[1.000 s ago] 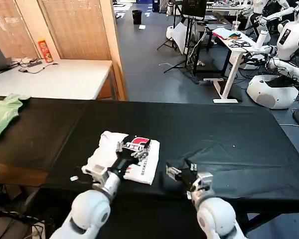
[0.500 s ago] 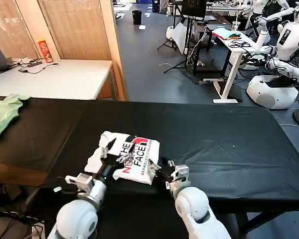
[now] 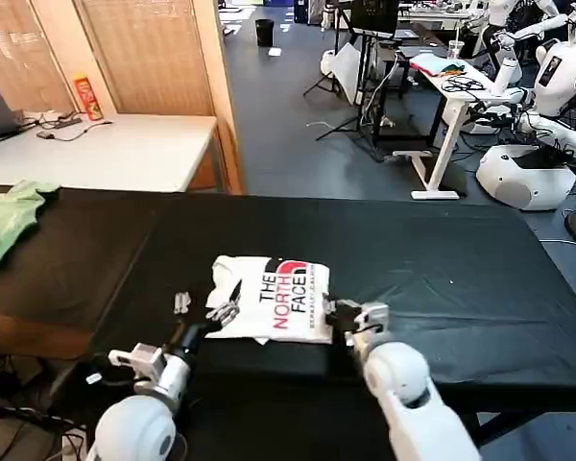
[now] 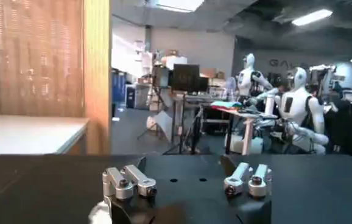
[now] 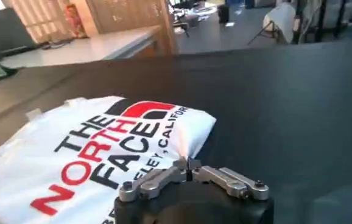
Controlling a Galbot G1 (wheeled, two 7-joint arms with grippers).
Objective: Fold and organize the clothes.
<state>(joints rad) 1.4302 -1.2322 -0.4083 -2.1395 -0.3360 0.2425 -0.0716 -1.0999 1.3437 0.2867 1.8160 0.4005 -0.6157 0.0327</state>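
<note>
The clothes are one white T-shirt (image 3: 269, 296), folded into a small rectangle with the black-and-red "THE NORTH FACE" print facing up, near the front edge of the black table (image 3: 442, 259). My right gripper (image 3: 344, 310) sits at the shirt's right edge. In the right wrist view the right gripper (image 5: 188, 164) is shut, its tips pinching that edge of the T-shirt (image 5: 97, 152). My left gripper (image 3: 204, 307) is at the shirt's left near edge. In the left wrist view the left gripper (image 4: 187, 182) stands open, with bare black table between its fingers.
A light green garment (image 3: 8, 216) lies at the table's far left edge. Behind it stands a white desk (image 3: 115, 154) with a laptop and a red can. Other robots and a desk (image 3: 451, 77) stand far back on the right.
The shirt slid to the right and now lies flatter with its print showing in full. My left gripper came off the shirt's top to its left edge. My right gripper closed on the right edge.
</note>
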